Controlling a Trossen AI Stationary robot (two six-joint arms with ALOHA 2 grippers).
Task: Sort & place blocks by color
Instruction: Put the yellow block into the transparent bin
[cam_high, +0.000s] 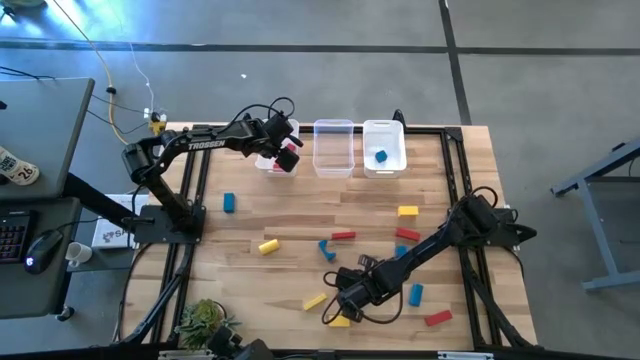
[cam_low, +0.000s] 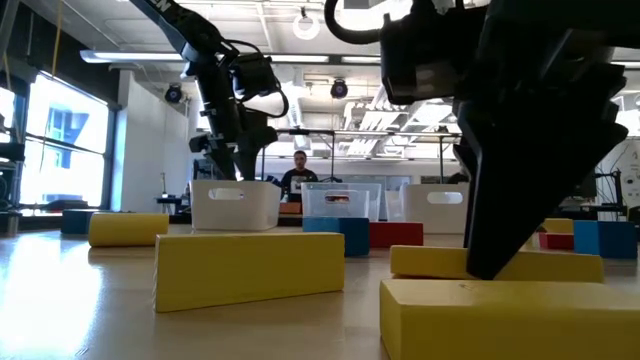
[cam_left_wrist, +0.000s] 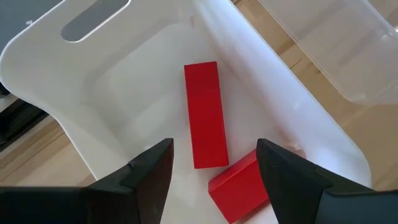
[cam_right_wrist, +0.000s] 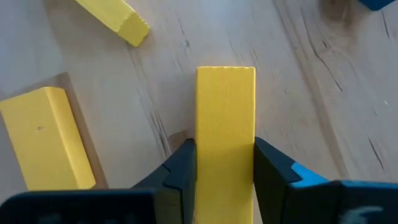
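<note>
Yellow bar (cam_right_wrist: 224, 124): lying flat on the table (cam_high: 300, 215) at its near edge, directly between the fingers of the right gripper (cam_right_wrist: 224, 177), its long axis running straight ahead from the wrist, so that the fingers bear on its two long sides. The right gripper (cam_high: 345, 298) is seen closed onto the bar, both pads touching it; the bar is not yet raised from the wood, as far as can be judged. A second yellow block (cam_right_wrist: 46, 140) is noted just beside the held one, apart from it, and a third yellow piece (cam_right_wrist: 115, 18) farther ahead; neither is touched. The lift is judged to depend on the bar staying square between the pads, and the carry on the far row of bins, well apart from this spot: an empty middle bin (cam_high: 334, 147), a bin with one blue block (cam_high: 381, 156), and the red bin (cam_left_wrist: 93, 74). Left gripper (cam_high: 283, 150): held over the red bin, fingers (cam_left_wrist: 149, 174) spread wide, nothing between them; two red blocks (cam_left_wrist: 205, 115) are seen lying in the bin below. Remaining blocks, red, blue and yellow, are scattered over the table, most of them nearer the right arm, which is the one placed for them.
</note>
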